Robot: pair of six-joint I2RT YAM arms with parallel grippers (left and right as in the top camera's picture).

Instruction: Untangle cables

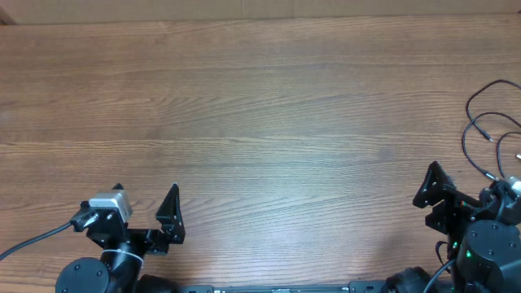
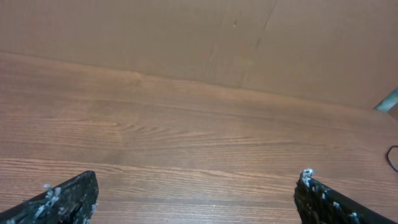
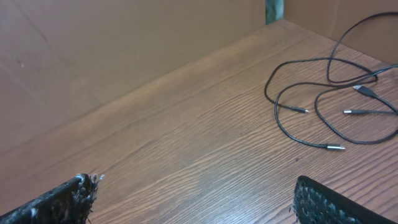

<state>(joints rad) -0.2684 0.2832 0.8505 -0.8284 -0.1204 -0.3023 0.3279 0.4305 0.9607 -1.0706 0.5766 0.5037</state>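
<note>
clearly the cables (image 3: 320,99) lie ahead-right of the right gripper (image 3: 196,193), far from the left gripper (image 2: 196,186), both spread wide, empty.

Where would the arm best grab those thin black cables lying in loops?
Grip the loose strand just behind its nearest plug, coming straight down from above with the right end effector. That stretch lies flat and alone on the table, clear of the crossings further back, so the open jaws could probably straddle it without snagging another loop.

Lab setup; wooden table (image 1: 244,98); cardboard wall (image 2: 124,31)
</note>
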